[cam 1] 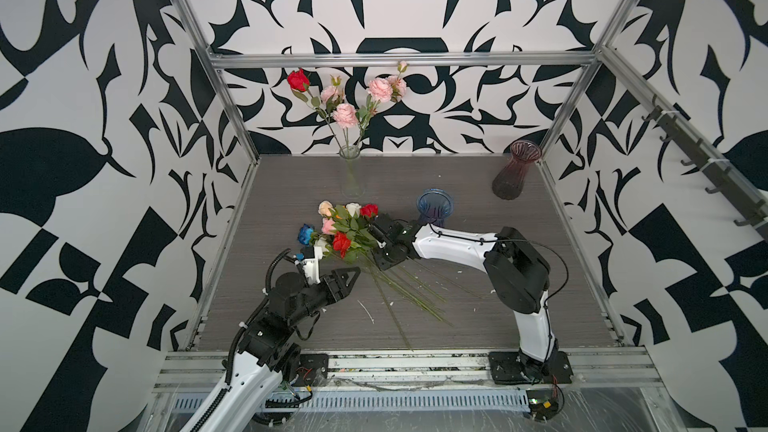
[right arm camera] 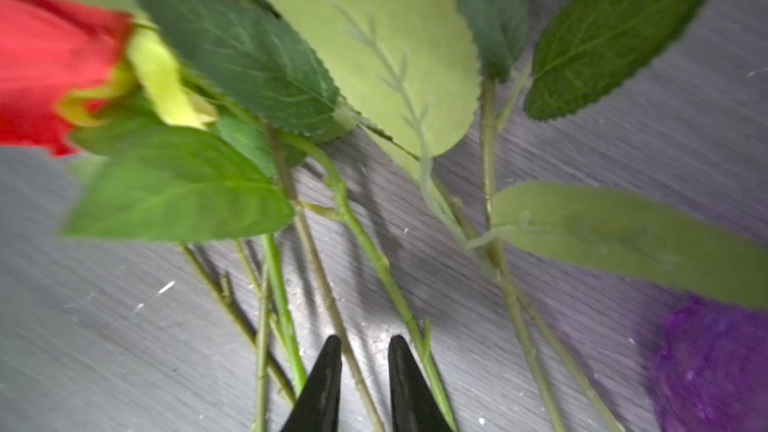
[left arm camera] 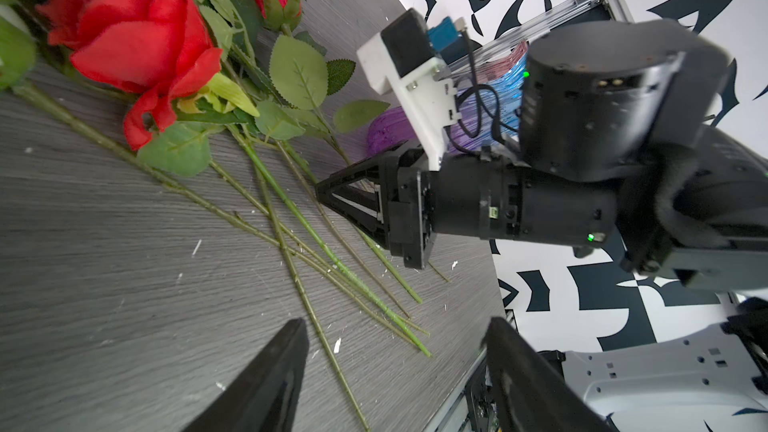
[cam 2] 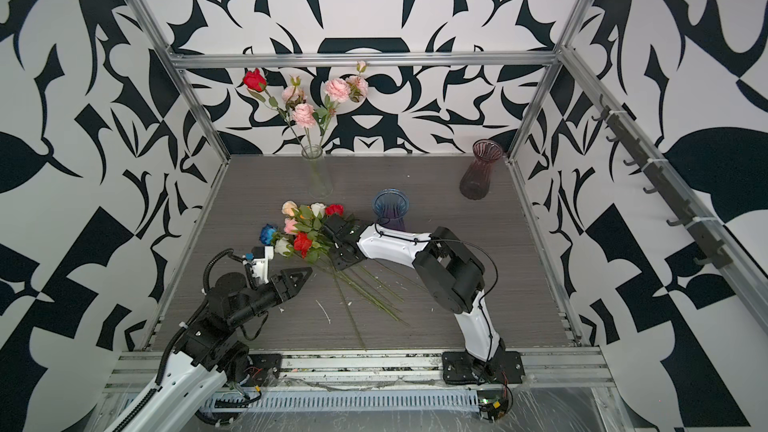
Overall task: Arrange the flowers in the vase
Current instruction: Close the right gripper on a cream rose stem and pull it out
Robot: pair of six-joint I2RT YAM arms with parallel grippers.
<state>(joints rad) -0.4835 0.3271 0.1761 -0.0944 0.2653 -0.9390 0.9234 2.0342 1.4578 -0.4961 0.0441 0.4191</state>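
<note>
Several flowers (cam 1: pixel 347 228) (cam 2: pixel 307 230) lie in a loose pile mid-table, stems fanned toward the front. A clear glass vase (cam 1: pixel 350 172) (cam 2: pixel 319 178) at the back holds a red rose and pink blooms (cam 1: pixel 345 114). My right gripper (cam 1: pixel 374 257) (right arm camera: pixel 361 342) is low over the pile's stems just below the leaves. Its jaws are narrowly open, and one green stem (right arm camera: pixel 316 268) runs between them along one finger. The left wrist view shows it from the side (left arm camera: pixel 322 193). My left gripper (cam 1: pixel 353 274) (left arm camera: pixel 397 322) hovers wide open and empty left of the stem ends.
A blue-and-purple ribbed vase (cam 1: pixel 434 211) stands just behind my right forearm, its purple base (right arm camera: pixel 715 363) close to the gripper. A reddish vase (cam 1: pixel 515 172) stands in the back right corner. Metal frame posts and rails edge the grey table (cam 1: pixel 519 284).
</note>
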